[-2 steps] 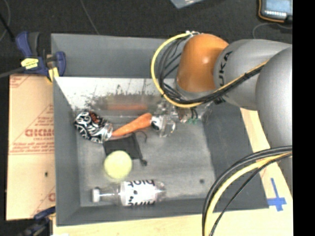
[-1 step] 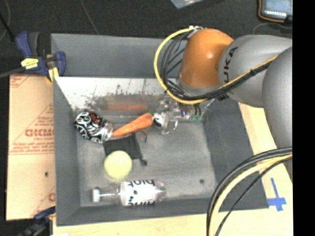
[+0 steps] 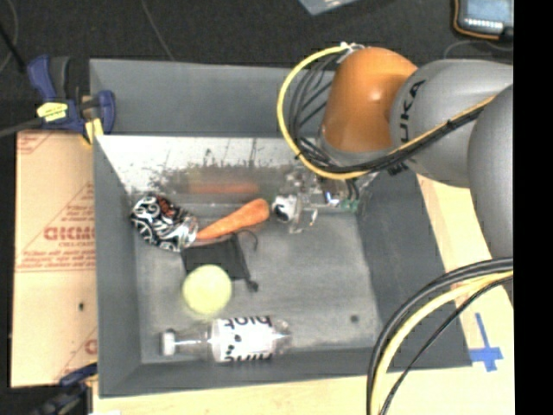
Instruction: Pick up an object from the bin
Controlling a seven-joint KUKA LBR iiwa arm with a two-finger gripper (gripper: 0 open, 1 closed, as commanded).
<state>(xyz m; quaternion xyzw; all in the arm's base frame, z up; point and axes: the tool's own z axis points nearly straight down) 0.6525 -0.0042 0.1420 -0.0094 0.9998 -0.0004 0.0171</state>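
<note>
Orange carrot (image 3: 232, 221) lay slanted across the back half of the grey bin (image 3: 397, 258), and there was the gripper (image 3: 292, 208), right at its right-hand end! Spread or pressed together, I could not tell. A yellow-green ball (image 3: 207, 290) sat nearer the front, well apart.

Soft, even light falls from above. The orange cover (image 3: 367, 93) over the gripper (image 3: 298, 207) carries a broad, dull sheen. Left of the gripper, the bin's back wall (image 3: 216, 158) gleams pale with a faint reddish reflection. Right of the gripper the metal lies in darker, soft-edged shade.
</note>
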